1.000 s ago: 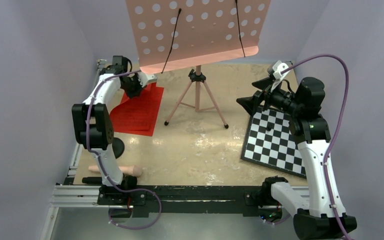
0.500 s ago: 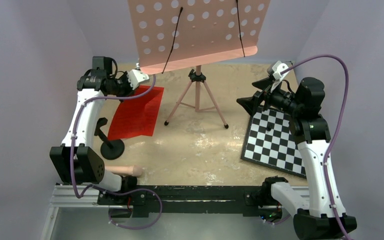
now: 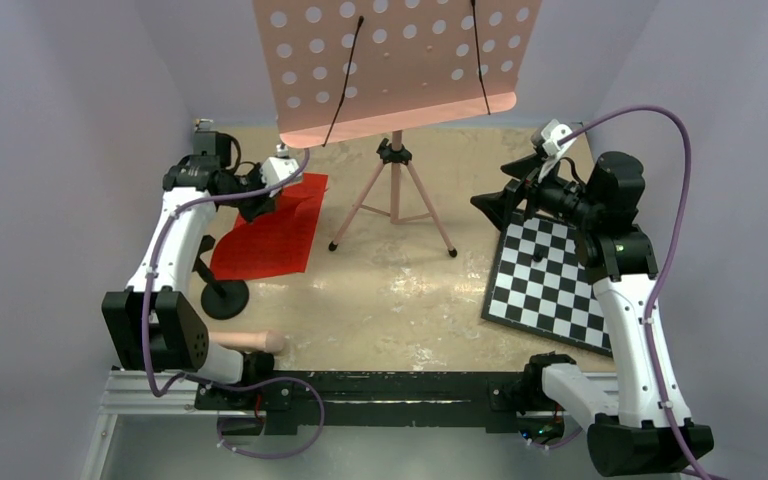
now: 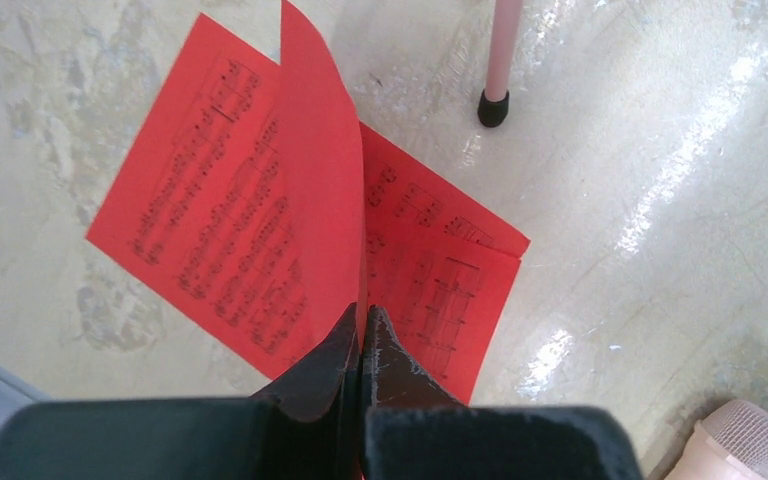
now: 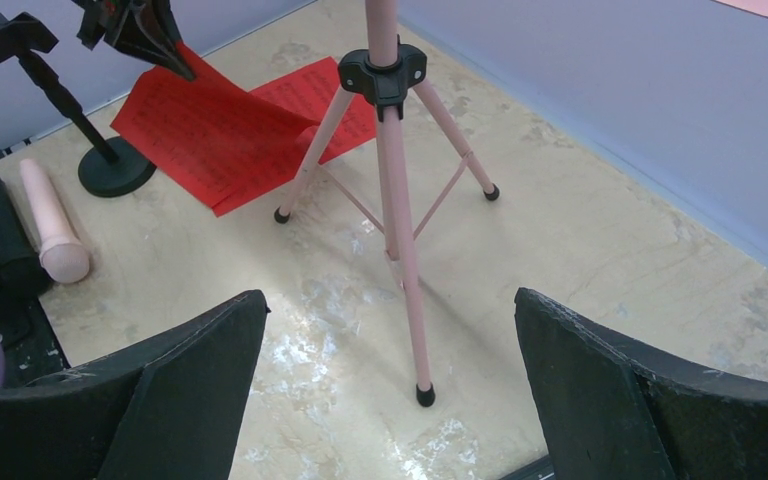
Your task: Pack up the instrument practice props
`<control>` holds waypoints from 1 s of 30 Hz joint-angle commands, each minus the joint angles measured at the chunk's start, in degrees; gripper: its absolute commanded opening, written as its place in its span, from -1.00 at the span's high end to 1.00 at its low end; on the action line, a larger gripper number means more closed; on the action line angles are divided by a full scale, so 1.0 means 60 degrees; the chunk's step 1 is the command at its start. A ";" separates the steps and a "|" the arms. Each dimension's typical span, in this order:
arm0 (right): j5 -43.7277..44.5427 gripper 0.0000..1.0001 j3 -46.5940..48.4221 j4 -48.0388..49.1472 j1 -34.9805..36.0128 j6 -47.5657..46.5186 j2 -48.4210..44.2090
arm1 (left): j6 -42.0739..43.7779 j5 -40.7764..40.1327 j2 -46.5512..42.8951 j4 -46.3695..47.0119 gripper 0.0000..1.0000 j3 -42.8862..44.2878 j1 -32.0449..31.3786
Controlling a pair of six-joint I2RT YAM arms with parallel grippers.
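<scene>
My left gripper point(image 3: 262, 203) is shut on the edge of a red sheet-music page point(image 3: 272, 238), which curls up from the table; in the left wrist view the pinched page point(image 4: 315, 190) rises between my closed fingertips point(image 4: 345, 335), with another red page point(image 4: 440, 290) flat beneath. The pink music stand's perforated desk point(image 3: 400, 60) is at the back, on pink tripod legs point(image 3: 395, 195). My right gripper point(image 3: 495, 205) is open and empty, to the right of the tripod point(image 5: 392, 170). A black stand with a round base point(image 3: 225, 297) is upright near the pages. A pink rod point(image 3: 252, 341) lies at the near left.
A black-and-white checkerboard point(image 3: 550, 285) lies at the right under my right arm. A black cylinder point(image 3: 182, 360) lies by the black front rail point(image 3: 390, 385). Lilac walls close in the table on the left, back and right.
My left arm swung its elbow out to the left. The left gripper, still shut on the red page, moved nearer and dragged the page toward the near left. The right arm barely moved.
</scene>
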 commanded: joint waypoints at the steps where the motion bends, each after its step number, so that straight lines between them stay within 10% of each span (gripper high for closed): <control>1: -0.0112 -0.98 -0.0026 0.0350 0.0035 0.0222 -0.0061 | -0.0552 0.0761 -0.0422 0.1274 1.00 -0.0822 0.0324; 12: -0.0095 -0.98 0.0184 0.0267 0.0046 0.0163 0.0105 | -0.2136 -0.1128 0.1011 0.5218 1.00 -0.0458 0.0461; 30: 0.0091 -0.98 0.0246 0.0031 0.0046 -0.0023 0.0205 | -0.1888 -0.3033 0.3191 0.6078 0.93 0.0520 0.0453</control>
